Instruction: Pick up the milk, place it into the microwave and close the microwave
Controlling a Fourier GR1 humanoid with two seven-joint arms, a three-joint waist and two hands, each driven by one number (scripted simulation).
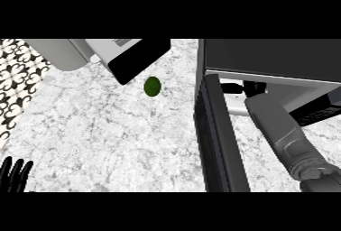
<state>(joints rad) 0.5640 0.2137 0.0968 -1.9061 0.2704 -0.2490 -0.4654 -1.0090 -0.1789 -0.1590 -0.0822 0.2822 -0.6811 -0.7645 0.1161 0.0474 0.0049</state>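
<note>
The left hand [15, 173] is resting at the lower left corner of the frame, its fingers straight, pointing up and holding nothing. At the lower right, the right grey forearm [286, 135] is stretching up the frame into the open microwave [266, 56]. The right hand [248, 87] is sitting just inside the cavity at the upper right, mostly hidden, and whether its fingers are apart or closed cannot be told. The milk is not showing clearly anywhere. The microwave door [216, 135] is standing open, running down the frame's middle right. Farther up, a green oval object [152, 86] is lying on the marbled tabletop [106, 135], just below a tilted appliance [120, 54] at the upper left.
</note>
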